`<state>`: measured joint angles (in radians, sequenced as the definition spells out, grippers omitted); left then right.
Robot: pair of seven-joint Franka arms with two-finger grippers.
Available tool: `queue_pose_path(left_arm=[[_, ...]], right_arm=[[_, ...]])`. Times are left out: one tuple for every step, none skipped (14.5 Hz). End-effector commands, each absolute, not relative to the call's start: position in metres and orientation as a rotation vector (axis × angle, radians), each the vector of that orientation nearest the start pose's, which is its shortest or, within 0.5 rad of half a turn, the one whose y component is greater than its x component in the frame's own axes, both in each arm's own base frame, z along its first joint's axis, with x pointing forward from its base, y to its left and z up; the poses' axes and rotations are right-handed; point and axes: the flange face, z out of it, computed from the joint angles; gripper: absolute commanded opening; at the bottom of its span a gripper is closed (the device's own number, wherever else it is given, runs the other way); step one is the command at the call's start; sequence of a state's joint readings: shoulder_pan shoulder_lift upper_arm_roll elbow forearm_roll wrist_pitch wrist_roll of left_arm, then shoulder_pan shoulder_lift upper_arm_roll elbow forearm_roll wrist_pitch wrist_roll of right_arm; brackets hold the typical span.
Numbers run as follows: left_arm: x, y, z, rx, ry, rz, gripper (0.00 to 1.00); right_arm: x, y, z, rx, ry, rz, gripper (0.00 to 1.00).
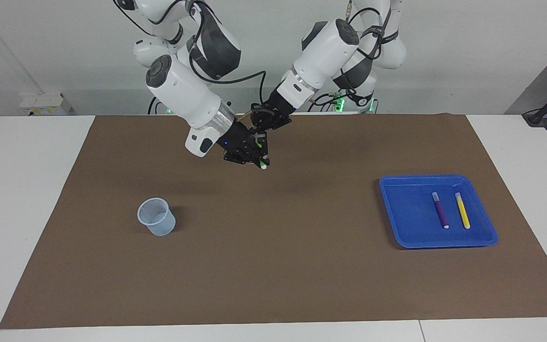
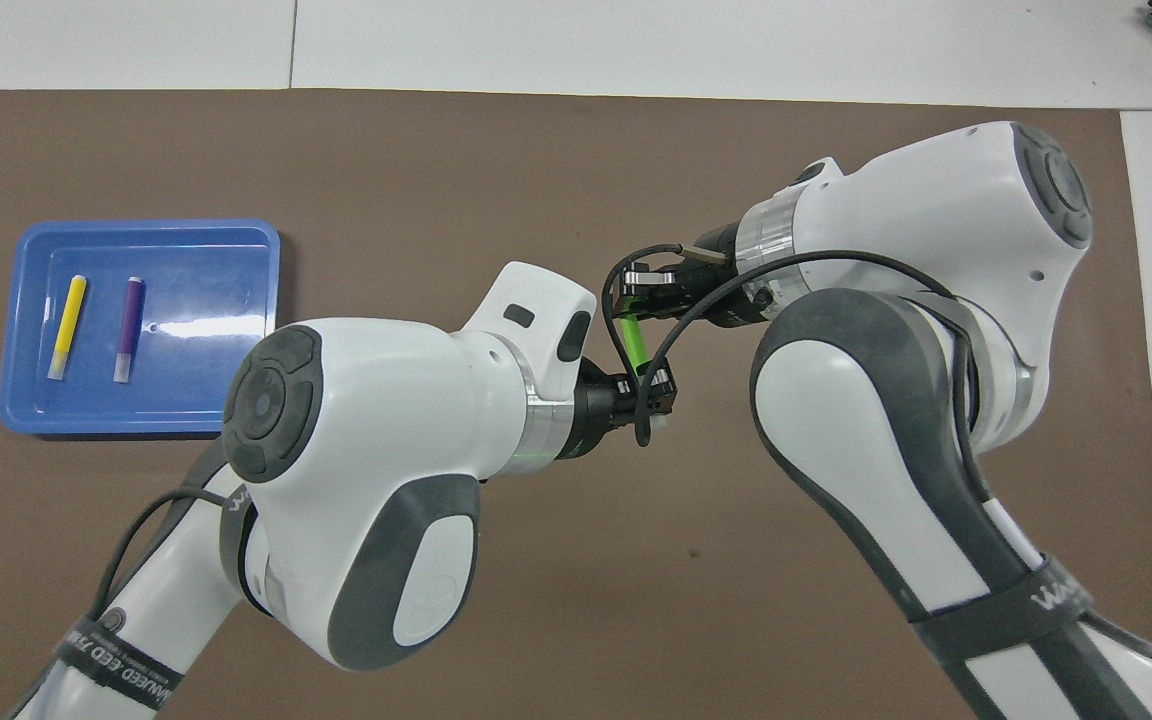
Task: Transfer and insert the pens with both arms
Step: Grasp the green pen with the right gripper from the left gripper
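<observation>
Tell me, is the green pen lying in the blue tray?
No, the blue tray holds only the purple pen and yellow pen.

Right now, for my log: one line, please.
handover | green marker pen between left gripper and right gripper, over brown mat | purple pen, yellow pen: blue tray

Blue plastic tray (image 1: 397, 228) toward left arm's end of brown-matted counter (image 1: 273, 266), slim purple marker pen (image 1: 440, 210) and slim yellow marker pen (image 1: 462, 210) side by side in it; pale translucent plastic cup (image 1: 156, 217) toward right arm's end.

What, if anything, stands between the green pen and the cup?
Nothing visible does. The green pen is in the air where the left end effector and right end effector meet. Only bare brown mat lies between there and the cup.
</observation>
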<state>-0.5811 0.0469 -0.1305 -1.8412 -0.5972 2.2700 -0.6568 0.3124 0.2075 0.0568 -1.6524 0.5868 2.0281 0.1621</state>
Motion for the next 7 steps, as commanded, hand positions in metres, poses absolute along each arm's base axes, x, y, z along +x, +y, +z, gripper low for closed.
queue_pose_path(left_arm=[[0.4539,-0.407,0.5408,2.454,0.344,-0.048,0.0],[0.4534,-0.4078,0.5416,2.453,0.345,-0.048,0.27],[0.4541,-0.4071,0.5416,2.45,0.365,-0.054,0.86],[0.4541,-0.4071,0.5416,2.447,0.396,-0.064,1.0],[0.4536,-0.4071,0.543,2.445,0.408,-0.069,1.0],[0.452,-0.407,0.5436,2.45,0.406,-0.08,1.0],[0.4499,-0.4042,0.5464,2.455,0.401,-0.083,1.0]], right_arm=[[0.5864,0.2509,0.5172,-2.559,0.053,0.019,0.0],[0.5867,0.2508,0.5175,-2.557,0.054,0.016,0.0],[0.5872,0.2507,0.5179,-2.555,0.057,0.011,0.0],[0.5875,0.2507,0.5182,-2.553,0.059,0.007,0.0],[0.5873,0.2515,0.5184,-2.553,0.059,0.007,0.0],[0.5874,0.2515,0.5186,-2.551,0.061,0.005,0.0],[0.5876,0.2514,0.5186,-2.553,0.059,0.002,0.0]])
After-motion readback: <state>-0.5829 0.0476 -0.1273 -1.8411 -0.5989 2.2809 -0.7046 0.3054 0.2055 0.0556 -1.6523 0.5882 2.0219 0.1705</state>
